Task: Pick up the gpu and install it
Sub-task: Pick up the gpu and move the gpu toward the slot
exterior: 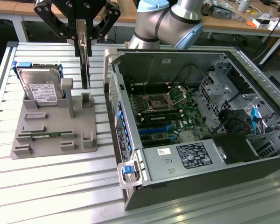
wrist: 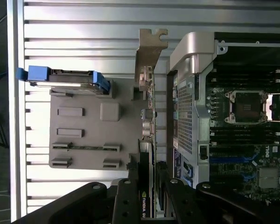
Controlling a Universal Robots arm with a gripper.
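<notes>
The gpu [exterior: 86,70] is a slim black card hanging on edge, its lower end just over a post of the grey holder [exterior: 51,130]; I cannot tell if it touches. My gripper [exterior: 83,49] is shut on the card's upper end, at the exterior view's upper left. In the wrist view the gpu [wrist: 148,116] runs edge-on away from my gripper [wrist: 148,191], with its silver-beige bracket [wrist: 150,51] at the far end. It hangs between the holder [wrist: 84,140] and the open computer case [wrist: 191,93].
A silver hard drive [exterior: 39,88] with blue rails leans in the holder, and a thin green memory stick [exterior: 46,136] lies in its front slot. The open case [exterior: 130,154] shows the motherboard [exterior: 172,112] with blue slots. Slatted aluminium table [exterior: 51,186] all round.
</notes>
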